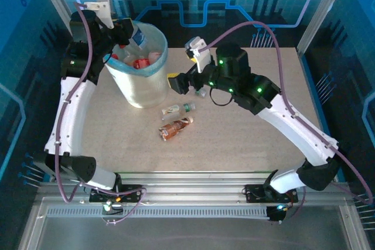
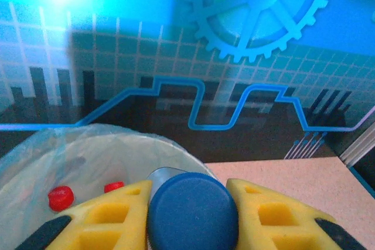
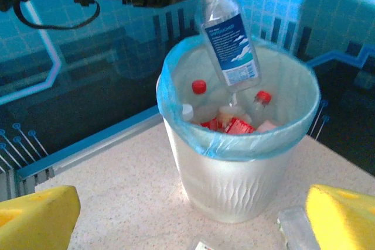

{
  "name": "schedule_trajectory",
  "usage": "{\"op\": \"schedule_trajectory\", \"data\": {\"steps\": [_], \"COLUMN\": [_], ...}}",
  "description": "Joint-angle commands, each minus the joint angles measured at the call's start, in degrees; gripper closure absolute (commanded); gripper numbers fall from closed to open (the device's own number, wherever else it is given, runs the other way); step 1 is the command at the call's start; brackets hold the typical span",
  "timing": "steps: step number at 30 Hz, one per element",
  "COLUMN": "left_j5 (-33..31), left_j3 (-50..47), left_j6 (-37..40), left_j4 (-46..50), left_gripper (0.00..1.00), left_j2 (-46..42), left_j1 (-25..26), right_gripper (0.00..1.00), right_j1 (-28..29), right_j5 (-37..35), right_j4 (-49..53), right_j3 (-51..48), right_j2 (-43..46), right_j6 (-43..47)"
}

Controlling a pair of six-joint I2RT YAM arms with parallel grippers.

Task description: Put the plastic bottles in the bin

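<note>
Starting nearest the bases: finding an orange bottle (image 1: 174,129) lying on its side on the table (image 1: 246,144), and just beyond it a green-capped clear bottle (image 1: 179,108), also lying flat. Judging both as light and thin-walled, likely denting under a hard squeeze, and slick and round enough to be rolling off at a sideways nudge. Favouring a hold at the stiffer neck or shoulder, with the jaws set crosswise to the length. Hovering just past them with the right gripper (image 3: 188,221), jaws spread wide and gripping nothing, facing the bin (image 3: 234,185). Glimpsing beside one finger (image 3: 343,218) a clear edge (image 3: 299,226), possibly another bottle but too cropped for telling. Farther on, finding the white bin standing upright in its blue liner (image 3: 176,103), already holding several red-capped bottles (image 3: 263,96). Farthest of all, pinching a blue-labelled bottle (image 3: 231,39) by its blue cap (image 2: 193,226) in the left gripper (image 2: 190,200), jaws pressed onto that cap, dangling it neck-up over the bin's mouth, seemingly ready for dropping.
</note>
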State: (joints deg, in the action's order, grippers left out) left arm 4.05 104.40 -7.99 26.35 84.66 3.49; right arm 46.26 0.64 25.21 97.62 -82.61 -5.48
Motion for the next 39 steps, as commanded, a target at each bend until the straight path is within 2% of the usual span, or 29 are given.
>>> {"op": "schedule_trajectory", "data": {"steps": [1,6,13,15,16,17,19,21,26,33,39], "left_j5": [4.4,5.5,14.7,14.7,14.5,14.2,13.0,11.9,10.0,10.8,11.5], "left_j3": [-2.0,-6.3,-7.2,-6.9,-6.7,-6.6,-6.8,-7.3,-6.8,-7.2,-11.6], "left_j6": [-2.1,-3.1,-9.0,-9.0,-9.2,-9.2,-9.2,-8.9,-7.1,-5.9,-1.1], "left_j4": [1.5,-0.2,-1.9,-1.0,-0.5,-0.2,-0.5,-1.1,-0.5,2.3,2.0], "left_gripper": [1.0,1.0,0.98,0.49,0.31,0.2,0.09,0.05,0.03,0.06,0.09], "left_j2": [1.1,1.7,7.1,8.2,8.5,8.3,7.5,6.4,4.4,1.3,-8.0], "left_j1": [-0.6,-1.1,-1.7,-1.7,-1.7,-1.8,-1.8,-1.9,-2.0,-1.9,-1.6], "right_gripper": [0.0,0.0,0.0,0.0,0.0,0.0,0.0,0.0,0.0,0.0,0.0], "right_j1": [1.0,1.2,1.3,1.3,1.3,1.3,1.2,1.3,1.3,1.2,0.0], "right_j5": [-0.7,0.3,0.6,0.6,0.6,0.5,0.2,-0.3,-0.5,-2.8,-8.7], "right_j4": [1.9,4.5,6.1,6.7,7.1,7.6,8.1,8.2,8.0,9.4,10.6], "right_j3": [1.0,2.1,2.3,2.5,2.7,2.8,2.8,2.7,2.2,2.2,-2.3], "right_j2": [-1.4,-3.8,-5.6,-5.6,-5.6,-5.5,-5.4,-5.1,-5.2,-6.3,-5.7], "right_j6": [-2.5,-3.4,-5.2,-5.4,-5.4,-5.3,-5.1,-5.0,-5.4,-3.5,2.2]}}
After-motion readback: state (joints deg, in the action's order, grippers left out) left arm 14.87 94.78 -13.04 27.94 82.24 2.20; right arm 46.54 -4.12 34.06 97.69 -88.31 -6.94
